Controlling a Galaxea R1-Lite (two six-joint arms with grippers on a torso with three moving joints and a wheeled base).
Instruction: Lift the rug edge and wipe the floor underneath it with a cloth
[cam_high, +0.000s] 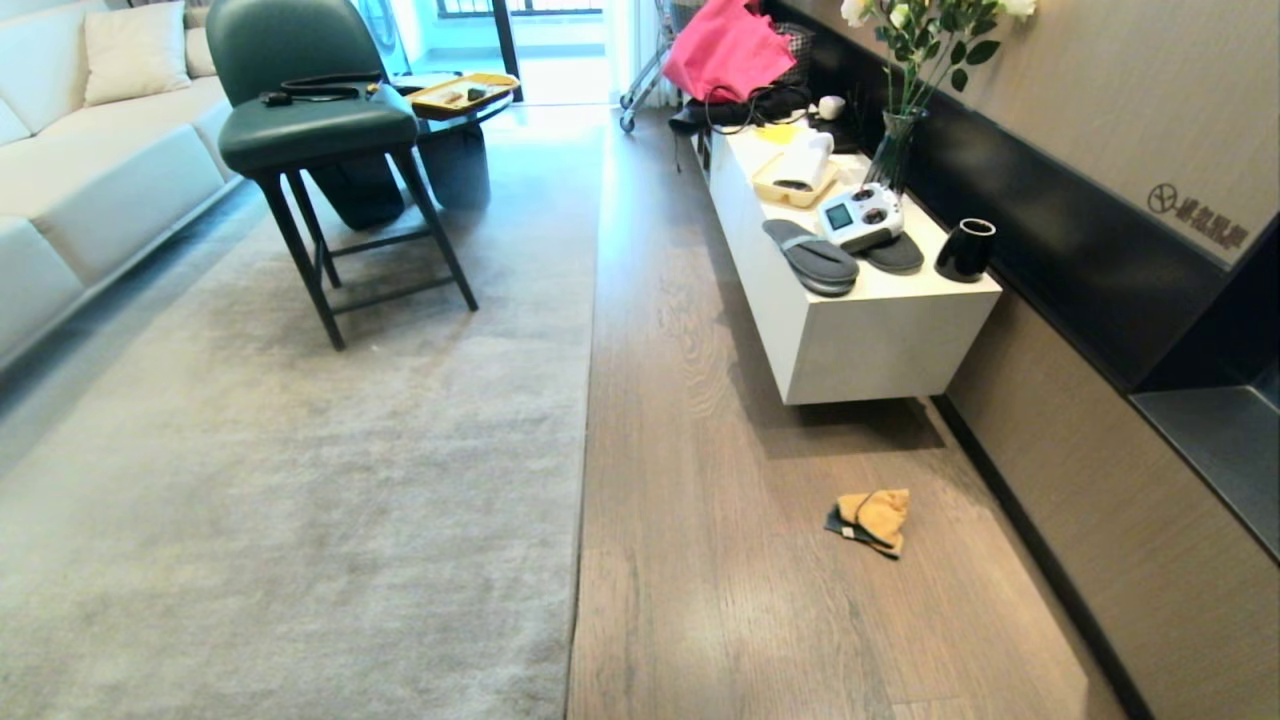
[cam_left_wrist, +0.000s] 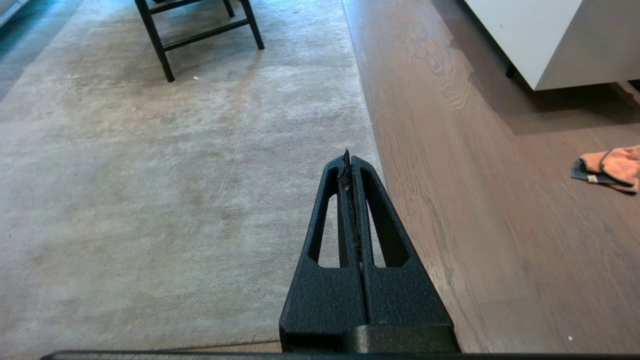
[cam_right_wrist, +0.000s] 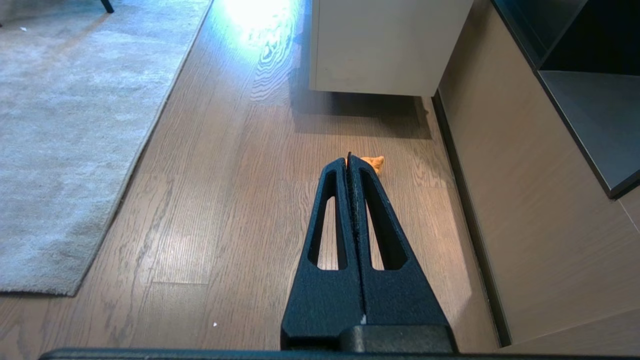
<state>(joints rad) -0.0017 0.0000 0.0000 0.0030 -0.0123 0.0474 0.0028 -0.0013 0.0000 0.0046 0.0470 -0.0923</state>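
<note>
The pale grey rug lies flat, its rug edge (cam_high: 585, 420) running straight down the middle of the head view beside the brown wood floor (cam_high: 720, 560). The orange-tan cloth (cam_high: 872, 520) lies crumpled on the floor near the white cabinet, right of the rug. Neither arm shows in the head view. My left gripper (cam_left_wrist: 348, 159) is shut and empty, held above the rug edge (cam_left_wrist: 372, 130), with the cloth (cam_left_wrist: 612, 167) far off to its side. My right gripper (cam_right_wrist: 348, 159) is shut and empty above the floor (cam_right_wrist: 210, 210); only a corner of the cloth (cam_right_wrist: 375, 162) peeks past its tip.
A low white cabinet (cam_high: 850, 330) hangs along the right wall, with grey slippers (cam_high: 812, 257), a black cup and a vase on top. A dark green chair (cam_high: 320, 130) stands on the rug far back, and a white sofa (cam_high: 90, 170) lines the left.
</note>
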